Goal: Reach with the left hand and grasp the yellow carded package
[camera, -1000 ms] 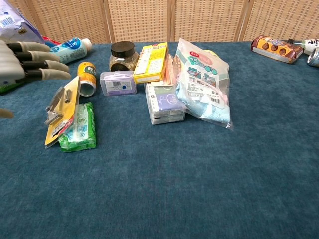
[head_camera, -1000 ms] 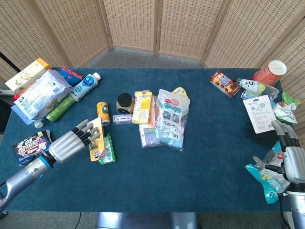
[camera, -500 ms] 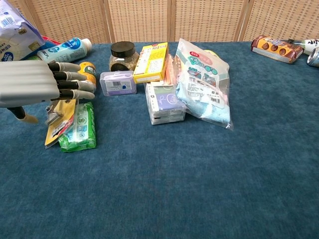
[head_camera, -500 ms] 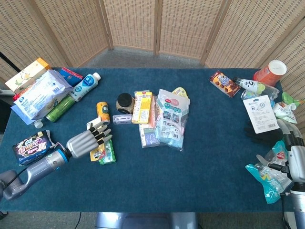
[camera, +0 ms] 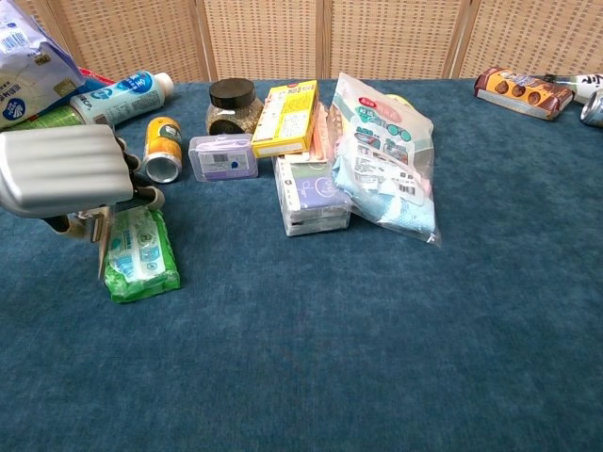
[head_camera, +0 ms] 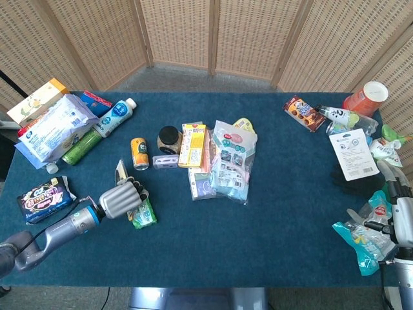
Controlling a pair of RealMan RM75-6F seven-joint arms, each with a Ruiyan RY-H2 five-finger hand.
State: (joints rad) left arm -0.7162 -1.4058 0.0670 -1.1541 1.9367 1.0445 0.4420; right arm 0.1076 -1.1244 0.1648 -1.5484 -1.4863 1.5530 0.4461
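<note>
My left hand (head_camera: 121, 200) sits at the front left of the blue table (head_camera: 277, 232), fingers curled around the yellow carded package (head_camera: 120, 172). The card is tipped up on its edge, its top end sticking out above the knuckles. In the chest view the hand (camera: 64, 174) covers most of the package (camera: 103, 243); only a thin lower edge shows below the fingers. A green wipes packet (head_camera: 145, 214) lies right beside the hand, also seen as the green packet (camera: 141, 250). My right hand (head_camera: 401, 216) rests at the far right edge with fingers apart, holding nothing.
Behind the left hand stand a yellow can (camera: 164, 148), a small clear box (camera: 222, 156), a dark-lidded jar (camera: 232, 105) and a yellow box (camera: 285, 118). Plastic bags (camera: 384, 155) lie mid-table. A snack pouch (head_camera: 44, 200) lies left of the hand.
The left hand's fingers went from stretched flat over the card to curled around it. The card has tipped up off the green packet onto its edge. The right hand barely moved.
</note>
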